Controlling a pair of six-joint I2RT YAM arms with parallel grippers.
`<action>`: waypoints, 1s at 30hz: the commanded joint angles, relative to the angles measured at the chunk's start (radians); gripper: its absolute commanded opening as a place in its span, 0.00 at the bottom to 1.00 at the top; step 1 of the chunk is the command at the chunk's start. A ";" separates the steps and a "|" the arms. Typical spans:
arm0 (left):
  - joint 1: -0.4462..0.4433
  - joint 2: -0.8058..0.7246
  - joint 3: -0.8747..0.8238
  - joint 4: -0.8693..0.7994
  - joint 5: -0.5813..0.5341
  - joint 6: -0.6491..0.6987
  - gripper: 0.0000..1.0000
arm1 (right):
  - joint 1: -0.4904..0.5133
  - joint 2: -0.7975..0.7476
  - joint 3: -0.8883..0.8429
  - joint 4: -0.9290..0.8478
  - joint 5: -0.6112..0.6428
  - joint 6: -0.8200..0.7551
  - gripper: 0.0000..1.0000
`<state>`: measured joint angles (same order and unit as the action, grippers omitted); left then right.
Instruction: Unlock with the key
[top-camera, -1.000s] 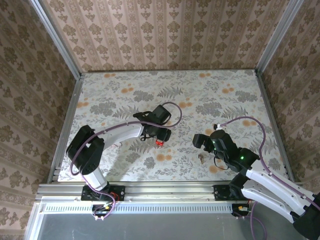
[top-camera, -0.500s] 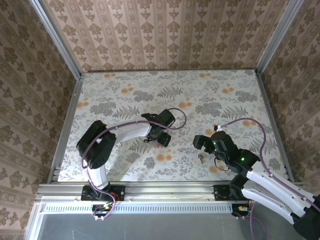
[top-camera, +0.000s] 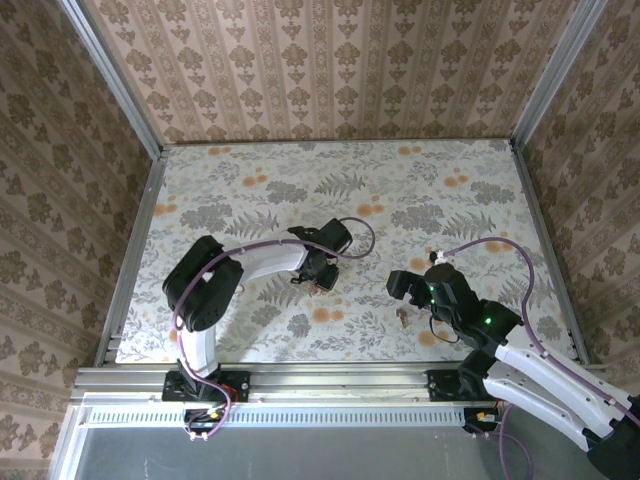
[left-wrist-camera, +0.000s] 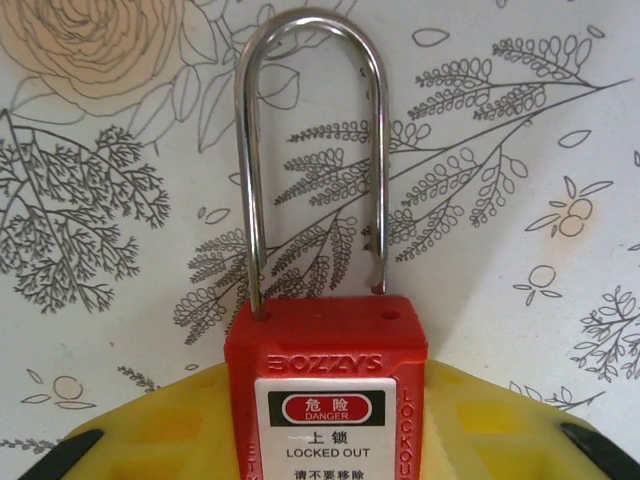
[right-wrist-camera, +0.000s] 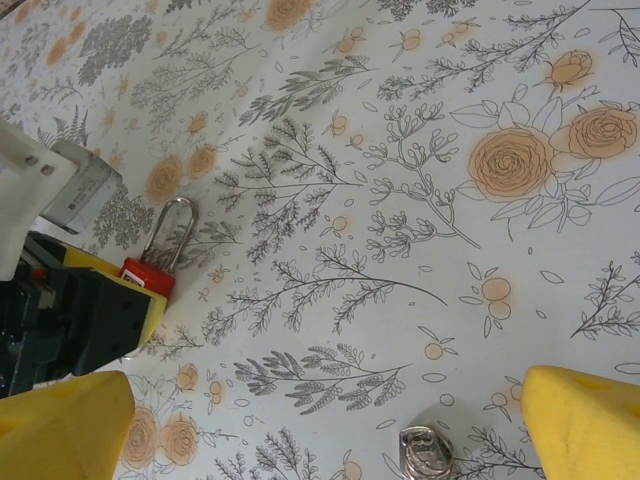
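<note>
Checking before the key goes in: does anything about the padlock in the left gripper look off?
Yes. In the left wrist view the padlock, held by the left gripper, has one shackle leg ending just above the red body, beside an empty hole. It looks already open.

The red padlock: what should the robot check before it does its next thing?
1. Left hand grips the red padlock: ok, it sits between the yellow fingers.
2. Shackle closed: cannot tell; its short leg seems to end just above its hole.
3. Keyhole easy to reach: cannot tell, the padlock's bottom end is hidden.
4. Key found: ok, it lies on the table near the right hand.
5. Right hand open and empty: ok.
6. Key picked up: not ok, nothing holds it.
</note>
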<state>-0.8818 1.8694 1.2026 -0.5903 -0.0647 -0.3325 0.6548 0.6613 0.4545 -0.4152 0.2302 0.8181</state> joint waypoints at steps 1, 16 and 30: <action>0.022 -0.092 -0.033 -0.004 -0.012 0.000 0.26 | -0.004 -0.012 -0.013 0.003 0.002 0.019 1.00; 0.072 -0.475 -0.175 0.030 0.144 0.015 0.21 | 0.001 0.306 -0.003 0.586 -0.333 0.057 0.74; 0.061 -0.452 -0.188 0.062 0.150 0.015 0.19 | 0.026 0.686 0.169 0.915 -0.531 0.173 0.09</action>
<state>-0.8173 1.4086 1.0203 -0.5472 0.0723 -0.3313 0.6731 1.3125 0.5709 0.4061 -0.2420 0.9596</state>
